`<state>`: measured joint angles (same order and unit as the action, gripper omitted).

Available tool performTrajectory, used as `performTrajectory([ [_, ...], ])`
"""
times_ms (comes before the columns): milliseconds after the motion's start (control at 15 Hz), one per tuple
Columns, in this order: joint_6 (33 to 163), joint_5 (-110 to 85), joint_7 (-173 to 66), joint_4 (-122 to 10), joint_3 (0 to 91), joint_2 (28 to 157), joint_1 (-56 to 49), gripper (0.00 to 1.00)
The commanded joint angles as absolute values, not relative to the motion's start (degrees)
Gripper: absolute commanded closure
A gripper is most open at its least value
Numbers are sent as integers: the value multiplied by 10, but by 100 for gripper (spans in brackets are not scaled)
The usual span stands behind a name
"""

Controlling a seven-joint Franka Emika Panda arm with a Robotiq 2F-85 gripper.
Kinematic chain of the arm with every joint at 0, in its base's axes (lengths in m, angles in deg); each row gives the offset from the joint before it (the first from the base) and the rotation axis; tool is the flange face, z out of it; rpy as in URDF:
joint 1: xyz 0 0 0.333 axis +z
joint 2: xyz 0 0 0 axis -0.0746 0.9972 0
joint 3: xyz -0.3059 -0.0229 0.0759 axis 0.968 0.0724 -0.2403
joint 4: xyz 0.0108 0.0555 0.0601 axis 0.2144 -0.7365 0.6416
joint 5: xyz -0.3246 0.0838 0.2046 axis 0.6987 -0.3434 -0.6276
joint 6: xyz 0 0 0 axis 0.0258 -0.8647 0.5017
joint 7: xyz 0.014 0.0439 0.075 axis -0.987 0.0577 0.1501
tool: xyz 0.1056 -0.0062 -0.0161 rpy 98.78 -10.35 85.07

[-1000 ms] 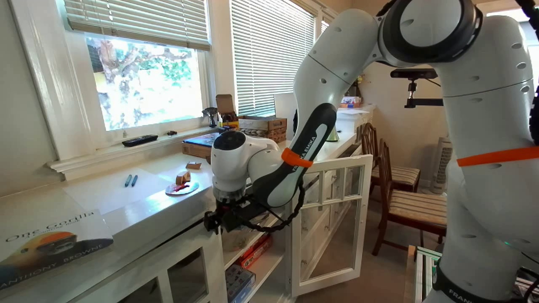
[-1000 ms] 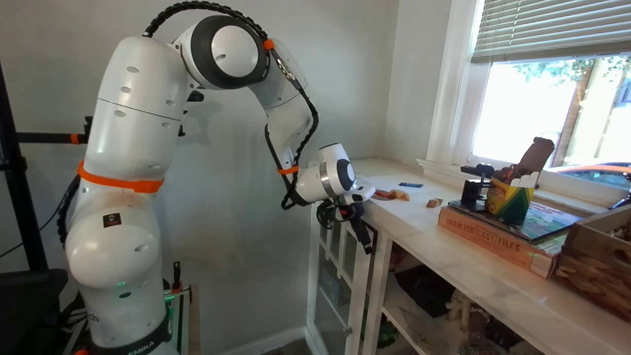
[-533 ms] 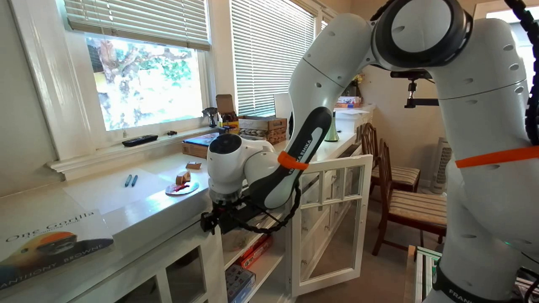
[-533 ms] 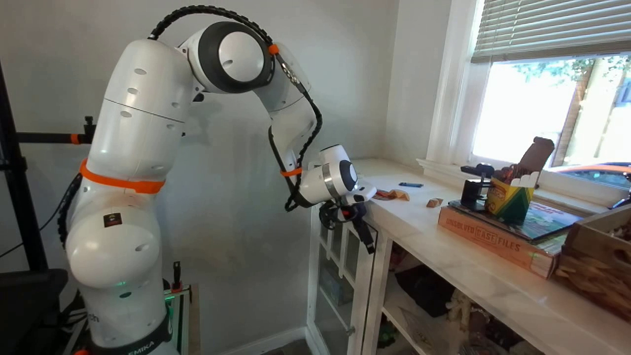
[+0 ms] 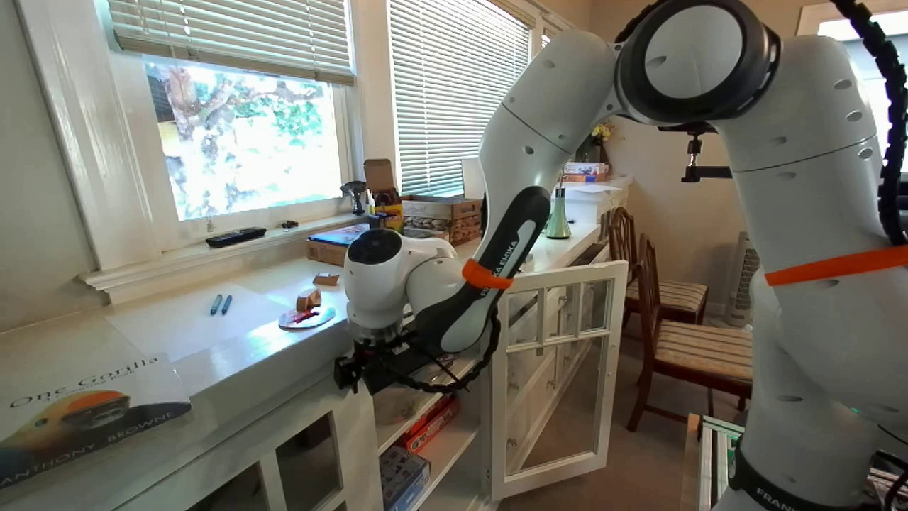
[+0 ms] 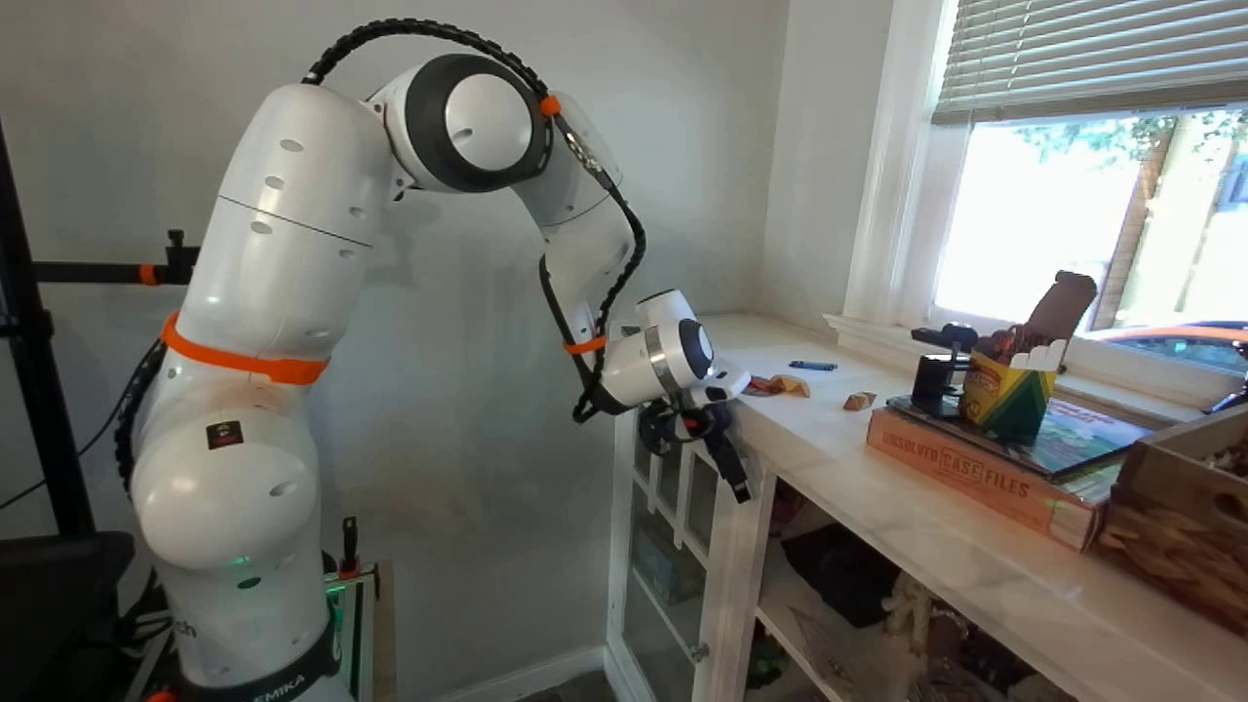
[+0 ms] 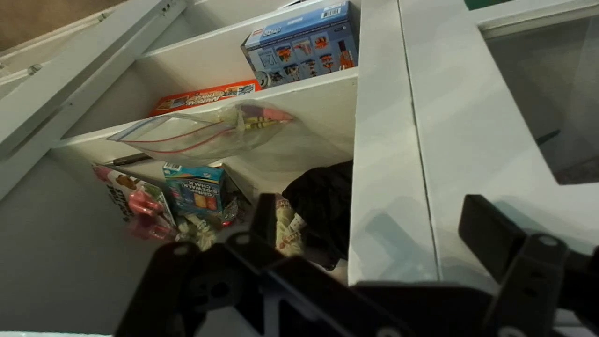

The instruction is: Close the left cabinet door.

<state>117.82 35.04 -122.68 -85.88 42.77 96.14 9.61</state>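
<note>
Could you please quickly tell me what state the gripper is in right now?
Gripper: open, holding nothing.

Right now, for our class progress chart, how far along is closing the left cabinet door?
Looks done: the left cabinet door sits flush, or nearly so, with only a thin seam beside the white cabinet stile. In hand: the open Robotiq gripper straddles that seam in the wrist view; contact is unclear. Still to do: probably a check that it is fully shut, then backing away.
</note>
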Motion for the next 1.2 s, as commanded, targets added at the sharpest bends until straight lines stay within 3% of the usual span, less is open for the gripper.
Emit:
performTrajectory([
  [0, 1184, 378, -1258, -840, 443, 983, 104, 0],
  [1133, 1183, 401, -1290, -835, 458, 982, 120, 0],
])
